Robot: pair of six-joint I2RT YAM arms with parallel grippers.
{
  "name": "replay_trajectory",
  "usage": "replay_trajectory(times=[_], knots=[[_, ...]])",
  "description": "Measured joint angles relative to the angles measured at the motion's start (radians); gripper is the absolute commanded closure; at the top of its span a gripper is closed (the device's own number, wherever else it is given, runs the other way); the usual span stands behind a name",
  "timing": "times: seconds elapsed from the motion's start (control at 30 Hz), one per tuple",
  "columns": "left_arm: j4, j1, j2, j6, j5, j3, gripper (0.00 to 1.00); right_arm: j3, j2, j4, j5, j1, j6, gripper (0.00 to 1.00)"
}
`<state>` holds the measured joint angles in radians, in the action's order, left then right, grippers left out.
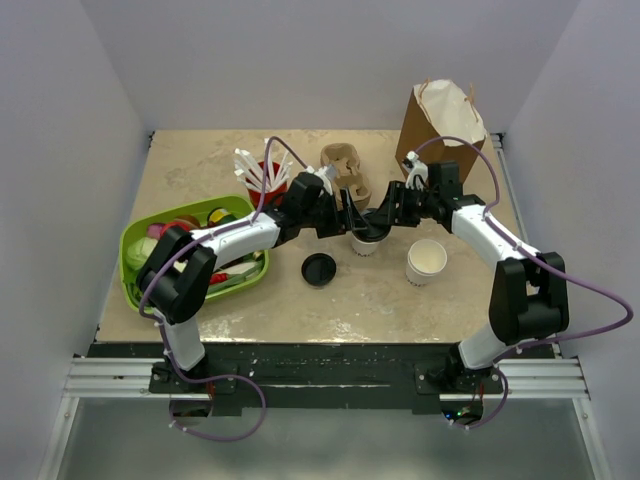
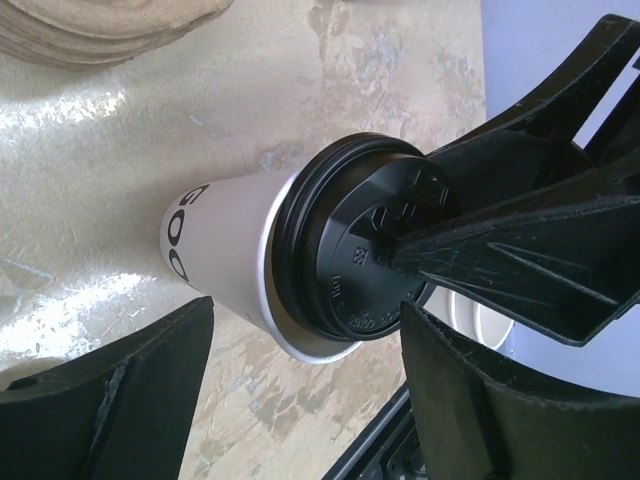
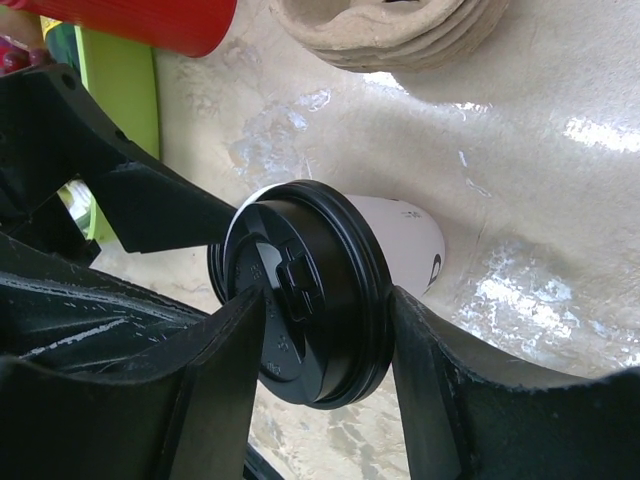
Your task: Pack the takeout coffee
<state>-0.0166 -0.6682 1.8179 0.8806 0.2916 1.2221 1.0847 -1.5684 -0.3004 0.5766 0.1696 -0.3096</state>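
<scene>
The takeout coffee [image 1: 365, 243], a white paper cup with a black sip lid, stands on the table's middle. In the right wrist view my right gripper [image 3: 325, 300] is part open at its lid [image 3: 330, 250], one finger on either side of the lid's rim. My left gripper [image 2: 305, 312] is open, its fingers [image 2: 110, 400] wide on either side of the cup [image 2: 230, 250] and not touching it. In the top view the left gripper [image 1: 345, 222] comes from the left and the right gripper [image 1: 382, 225] from the right.
A loose black lid [image 1: 318, 268] and a lidless white cup [image 1: 426, 261] lie near the front. A brown paper bag [image 1: 440, 125] stands back right. A pulp cup carrier [image 1: 345, 170] is at the back middle, and a red cup of utensils [image 1: 262, 178] and a green basket [image 1: 135, 285] are left.
</scene>
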Motion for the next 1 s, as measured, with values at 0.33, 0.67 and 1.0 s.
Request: replay_trajectory(times=[0.33, 0.67, 1.0], knots=[[-0.030, 0.000, 0.000, 0.027, 0.000, -0.003, 0.23, 0.000, 0.000, -0.015, -0.042, 0.032, 0.005, 0.43], [-0.031, 0.000, 0.000, 0.044, -0.001, -0.010, 0.28, 0.011, 0.000, -0.033, -0.092, 0.048, 0.016, 0.41], [-0.033, 0.000, 0.000, 0.058, -0.009, -0.023, 0.29, 0.015, 0.000, -0.046, -0.130, 0.053, 0.019, 0.38]])
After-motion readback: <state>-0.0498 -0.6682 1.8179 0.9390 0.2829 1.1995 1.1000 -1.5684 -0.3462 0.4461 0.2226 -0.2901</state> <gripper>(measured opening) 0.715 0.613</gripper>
